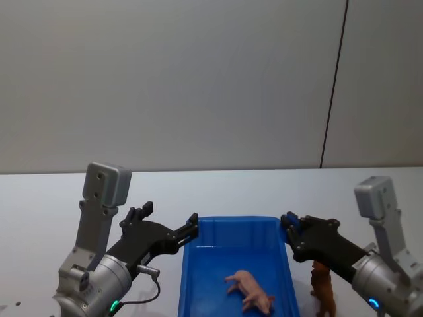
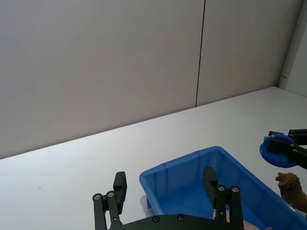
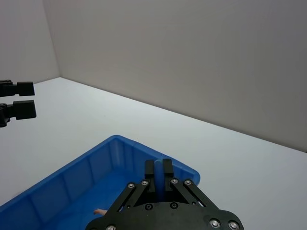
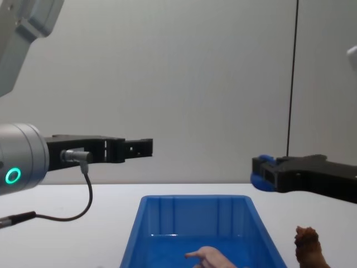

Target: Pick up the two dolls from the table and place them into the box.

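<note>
"Left gripper?"
"Fingers spread wide, empty, above the blue box's left corner. The pink pig lies inside."
"Right gripper?"
"Pinching a dark-blue round object. The shaggy brown doll stands on the table below its fingers."

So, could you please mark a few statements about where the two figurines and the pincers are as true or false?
1. The smooth pale pink pig figurine lies inside the bright blue rectangular plastic bin. True.
2. The shaggy reddish-brown four-legged figurine is in the bin too. False: it stands on the plain white table, just outside the bin's right wall.
3. The left pincer is open and holds nothing. True.
4. The right pincer grips the reddish-brown figurine. False: it is shut on a small round dark-blue object, above that figurine.
</note>
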